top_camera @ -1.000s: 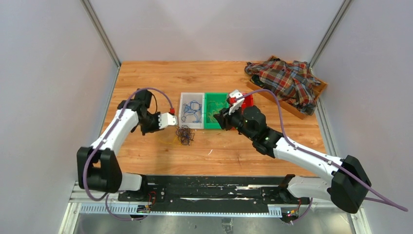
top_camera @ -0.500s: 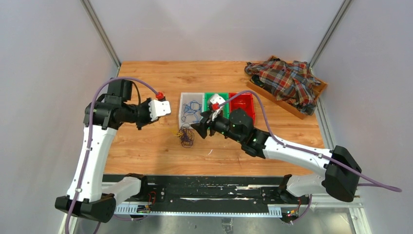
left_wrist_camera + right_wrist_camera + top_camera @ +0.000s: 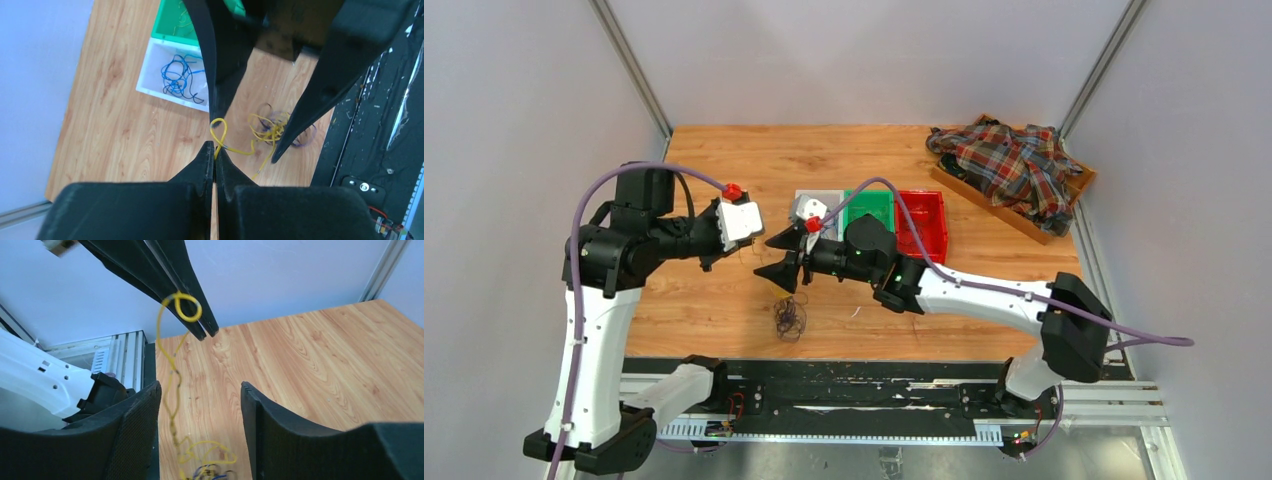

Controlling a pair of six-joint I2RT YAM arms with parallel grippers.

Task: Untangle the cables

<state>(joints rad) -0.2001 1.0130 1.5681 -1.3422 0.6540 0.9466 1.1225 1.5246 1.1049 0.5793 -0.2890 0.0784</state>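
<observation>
Left tool: tips pressed tight together, pinching a small loop of yellow wire held up off the bench. The wire trails down to the rest of the cables, a small yellow-and-dark clump lying on the bench toward the near edge.

Right tool: spread wide, the hanging yellow wire between its fingers, facing the left tool close by.

From above, the yellow wire shows only faintly. The clump is cut off at the bottom of the right wrist view.

White tray holds loose blue wires; from above the right arm hides most of it. Green tray contents unclear.
</observation>
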